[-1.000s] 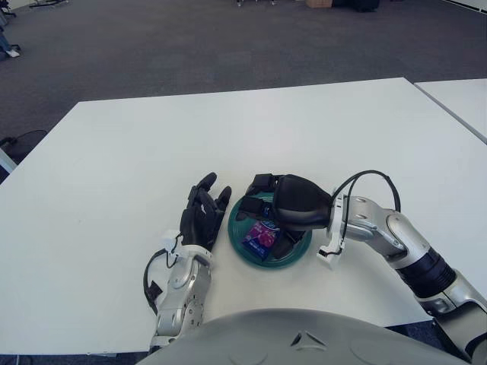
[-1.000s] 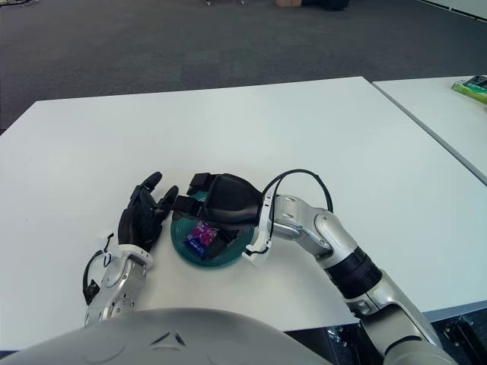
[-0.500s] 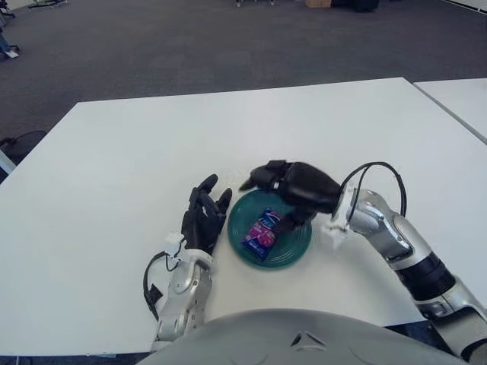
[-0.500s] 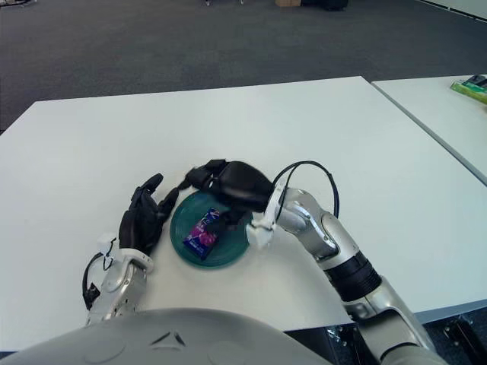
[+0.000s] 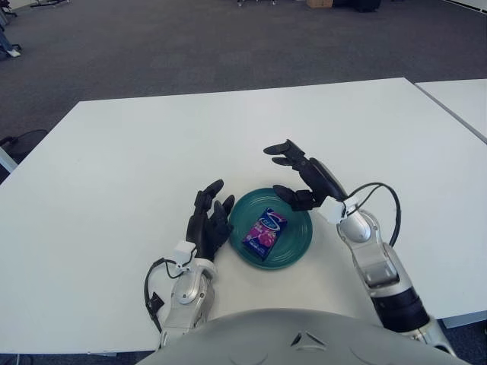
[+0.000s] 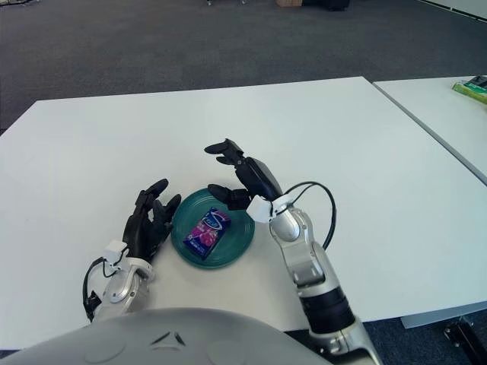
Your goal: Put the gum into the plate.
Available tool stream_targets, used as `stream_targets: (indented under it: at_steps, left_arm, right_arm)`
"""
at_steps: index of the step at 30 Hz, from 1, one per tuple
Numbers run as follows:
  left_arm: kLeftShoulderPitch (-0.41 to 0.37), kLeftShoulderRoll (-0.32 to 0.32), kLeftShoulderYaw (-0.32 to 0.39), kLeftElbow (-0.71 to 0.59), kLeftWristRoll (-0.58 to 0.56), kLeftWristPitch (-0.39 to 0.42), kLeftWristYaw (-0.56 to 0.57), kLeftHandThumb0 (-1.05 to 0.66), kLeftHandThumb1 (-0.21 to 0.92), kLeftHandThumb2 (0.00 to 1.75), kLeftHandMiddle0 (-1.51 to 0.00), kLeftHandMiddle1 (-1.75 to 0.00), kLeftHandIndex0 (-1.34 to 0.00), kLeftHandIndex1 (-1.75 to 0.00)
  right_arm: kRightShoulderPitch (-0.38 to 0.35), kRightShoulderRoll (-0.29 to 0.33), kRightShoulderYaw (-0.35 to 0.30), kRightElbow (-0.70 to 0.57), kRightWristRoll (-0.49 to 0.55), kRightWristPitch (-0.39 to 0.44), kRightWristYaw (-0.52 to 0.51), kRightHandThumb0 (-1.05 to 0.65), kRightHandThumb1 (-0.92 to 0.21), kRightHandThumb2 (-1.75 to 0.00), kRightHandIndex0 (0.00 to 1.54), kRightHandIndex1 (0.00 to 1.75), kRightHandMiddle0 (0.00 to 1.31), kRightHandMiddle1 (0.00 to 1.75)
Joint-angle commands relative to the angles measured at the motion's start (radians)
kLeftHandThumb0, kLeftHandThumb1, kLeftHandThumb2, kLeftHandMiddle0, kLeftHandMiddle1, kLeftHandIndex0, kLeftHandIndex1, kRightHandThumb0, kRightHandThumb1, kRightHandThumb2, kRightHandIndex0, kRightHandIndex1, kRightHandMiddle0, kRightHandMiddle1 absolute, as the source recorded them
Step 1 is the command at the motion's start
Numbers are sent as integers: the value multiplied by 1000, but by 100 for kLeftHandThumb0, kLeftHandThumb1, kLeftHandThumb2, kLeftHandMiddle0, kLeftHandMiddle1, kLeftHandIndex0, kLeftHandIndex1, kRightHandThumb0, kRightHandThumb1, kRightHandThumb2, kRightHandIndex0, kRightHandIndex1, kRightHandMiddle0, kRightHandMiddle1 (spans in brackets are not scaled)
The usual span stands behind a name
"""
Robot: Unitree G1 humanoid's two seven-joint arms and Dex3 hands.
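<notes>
The gum (image 5: 264,231), a purple and blue pack, lies flat in the green plate (image 5: 297,247) near the table's front edge. My right hand (image 5: 300,173) is raised above the plate's far right rim, fingers spread, holding nothing. My left hand (image 5: 209,219) rests just left of the plate with its fingers relaxed and empty. The gum also shows in the right eye view (image 6: 208,232), inside the plate (image 6: 240,243).
The white table (image 5: 152,152) stretches wide around the plate. A second white table (image 5: 464,99) stands to the right across a narrow gap, with a green object (image 6: 473,87) on it. Grey carpet lies beyond.
My right hand lifted off the plate and drew back to the right, its fingers opening; the gum stays in the plate. My left hand shifted slightly.
</notes>
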Motion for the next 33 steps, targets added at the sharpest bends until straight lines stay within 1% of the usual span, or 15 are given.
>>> stream_targets:
  at_steps: [1, 5, 6, 8, 9, 12, 16, 19, 22, 24, 27, 29, 32, 33]
  left_arm:
    - [6, -11, 2, 3, 21, 1, 9, -81, 92, 93, -66, -5, -17, -80]
    - [7, -13, 2, 4, 28, -14, 4, -84, 92, 93, -65, -4, -17, -80]
    - [9, -13, -1, 3, 30, -20, 2, -85, 92, 92, -65, -4, -17, -80]
    - [12, -13, -3, 2, 33, -26, -1, -86, 92, 92, -65, -4, -18, -80]
    - [13, -13, -3, 2, 33, -28, -2, -87, 92, 91, -66, -5, -19, -80]
    - [16, -13, -4, 2, 31, -27, -6, -87, 92, 90, -66, -5, -19, -81]
    - [23, -13, -6, -4, 33, -24, -7, -85, 92, 91, -66, -5, -21, -82]
    - [28, -11, -6, -8, 38, -22, -5, -85, 92, 92, -65, -4, -21, -82]
    - [30, -14, -2, -9, 40, -22, -1, -85, 92, 92, -64, -4, -22, -83]
    - [33, -18, 1, -12, 36, -18, -1, -84, 92, 91, -64, -3, -23, -84]
    - [39, -19, 2, -20, 32, -13, -4, -83, 92, 91, -63, -3, -22, -85]
    - [48, -18, 4, -34, 26, -4, -7, -83, 92, 90, -62, -2, -21, -85]
    - [57, -15, 8, -49, 20, 5, -12, -83, 92, 90, -61, -2, -19, -84]
    - [61, -12, 11, -57, 17, 11, -14, -84, 92, 90, -60, -1, -18, -83]
  right_arm:
    - [41, 71, -29, -46, 65, 98, -34, -86, -92, -72, 56, 8, 5, 86]
    - [56, 112, -46, -56, 113, 139, -56, -83, -92, -70, 57, 7, 5, 84]
    - [36, 124, -90, 0, 164, 134, -62, -82, -92, -69, 58, 7, 5, 83]
    - [4, 140, -156, 76, 241, 133, -69, -78, -92, -67, 59, 7, 6, 81]
    - [-6, 145, -176, 97, 267, 136, -72, -75, -92, -67, 60, 7, 6, 80]
    - [-2, 192, -228, 67, 345, 205, -97, -69, -92, -66, 63, 8, 9, 76]
    - [16, 203, -251, 16, 381, 271, -118, -67, -92, -71, 62, 6, 11, 73]
    - [30, 210, -265, -17, 402, 320, -136, -67, -92, -74, 59, 4, 9, 71]
    - [54, 206, -276, -36, 412, 357, -146, -65, -92, -76, 56, 2, 7, 68]
    - [93, 187, -273, -42, 407, 357, -136, -63, -92, -78, 53, 1, 4, 66]
    - [125, 167, -268, -46, 405, 352, -121, -63, -92, -79, 50, 0, 1, 63]
    - [152, 138, -270, -49, 410, 351, -93, -63, -92, -80, 48, 0, 1, 60]
    - [168, 115, -270, -54, 412, 356, -71, -65, -92, -80, 46, 0, 0, 56]
    - [171, 97, -275, -47, 412, 355, -59, -66, -92, -81, 45, 0, 0, 54]
